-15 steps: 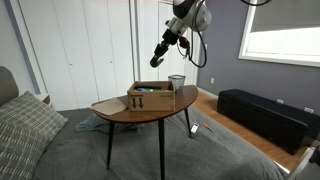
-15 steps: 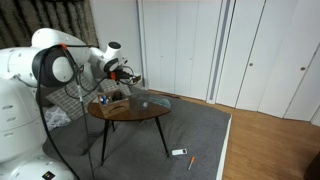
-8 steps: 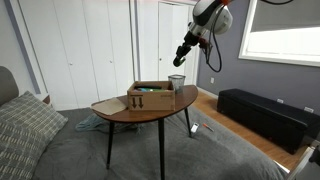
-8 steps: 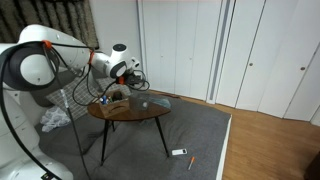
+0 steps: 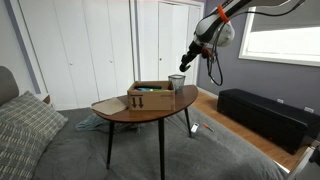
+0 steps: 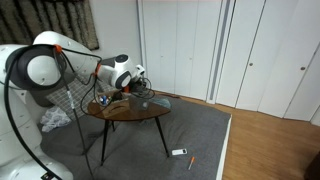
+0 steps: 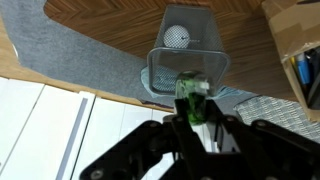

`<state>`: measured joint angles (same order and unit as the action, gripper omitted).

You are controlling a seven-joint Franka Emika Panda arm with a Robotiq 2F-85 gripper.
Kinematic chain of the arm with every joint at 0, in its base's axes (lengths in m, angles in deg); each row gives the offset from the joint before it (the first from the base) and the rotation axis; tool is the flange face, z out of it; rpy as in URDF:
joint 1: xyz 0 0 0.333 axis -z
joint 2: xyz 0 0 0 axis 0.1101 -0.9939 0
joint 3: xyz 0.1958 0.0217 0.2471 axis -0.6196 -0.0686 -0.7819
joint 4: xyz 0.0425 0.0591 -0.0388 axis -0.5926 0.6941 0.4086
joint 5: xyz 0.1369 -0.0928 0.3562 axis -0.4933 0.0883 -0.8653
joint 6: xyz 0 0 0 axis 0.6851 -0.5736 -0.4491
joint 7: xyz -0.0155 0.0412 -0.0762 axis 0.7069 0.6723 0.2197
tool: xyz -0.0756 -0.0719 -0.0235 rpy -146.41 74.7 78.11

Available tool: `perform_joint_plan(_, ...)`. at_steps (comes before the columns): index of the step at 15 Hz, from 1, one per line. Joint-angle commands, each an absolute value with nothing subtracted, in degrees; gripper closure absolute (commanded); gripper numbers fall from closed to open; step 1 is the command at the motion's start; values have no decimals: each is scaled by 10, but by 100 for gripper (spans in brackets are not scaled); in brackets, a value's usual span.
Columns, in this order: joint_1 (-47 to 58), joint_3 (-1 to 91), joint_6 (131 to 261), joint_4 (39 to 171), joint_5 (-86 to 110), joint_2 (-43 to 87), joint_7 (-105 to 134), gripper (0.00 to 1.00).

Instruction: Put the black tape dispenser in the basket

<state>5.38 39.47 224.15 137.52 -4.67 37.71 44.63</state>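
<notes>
While above basket (image 7: 214, 62), dispenser (image 7: 190, 92) (roughly) end-down

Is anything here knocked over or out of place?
On the oval wooden table the dark wire-mesh basket and brown rectangular box stand upright, and the claw grips a small green tape dispenser above the basket. The oddities: a small white object and a thin orange one lie on the grey carpet beside the table, as if dropped.

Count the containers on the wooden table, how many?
2: the small dark wire-mesh squarish basket near the table edge, and the wide brown rectangular box beside it. Smaller ones could hide inside the box.
</notes>
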Motion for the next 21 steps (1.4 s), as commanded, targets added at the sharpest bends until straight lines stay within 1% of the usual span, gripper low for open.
perform_joint_plan(1, 55, 399, 2283, 1378, -31, 353, 421, 94)
perform_joint_plan(7, 52, 391, 2332, 1361, -58, 312, 443, 94)
perform_joint_plan(19, 61, 361, 2327, 1287, -68, 245, 458, 94)
perform_joint_plan(20, 62, 358, 2325, 1283, -70, 241, 459, 78)
perform_joint_plan(21, 63, 356, 2324, 1280, -69, 238, 459, 51)
